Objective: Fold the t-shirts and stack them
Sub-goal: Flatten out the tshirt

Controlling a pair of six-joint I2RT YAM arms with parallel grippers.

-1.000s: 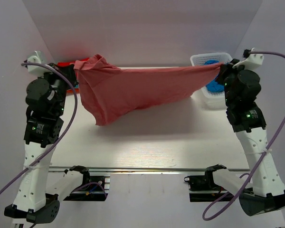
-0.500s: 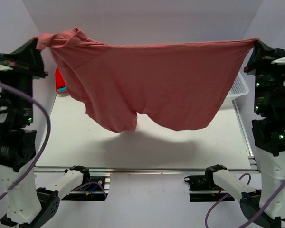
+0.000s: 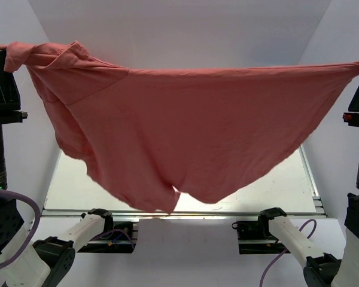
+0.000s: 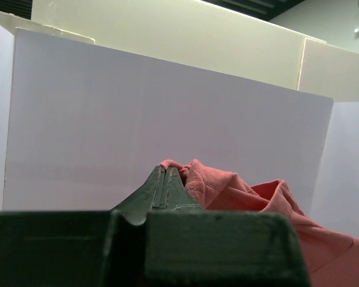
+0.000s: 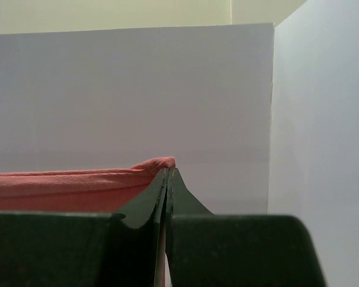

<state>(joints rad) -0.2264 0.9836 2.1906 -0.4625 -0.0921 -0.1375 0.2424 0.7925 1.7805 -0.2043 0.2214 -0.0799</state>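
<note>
Spreading step in hand: left claw [image 4: 166, 178] and right claw [image 5: 168, 178] clamp the rose-red t-shirt [image 3: 197, 131] taut aloft; next it likely needs laying flat on the table [image 3: 281, 186].

No readable text, label, brand, number or sign in any view. Plain on the visible side of the t-shirt [image 3: 191, 131], no print or tag lettering.
</note>
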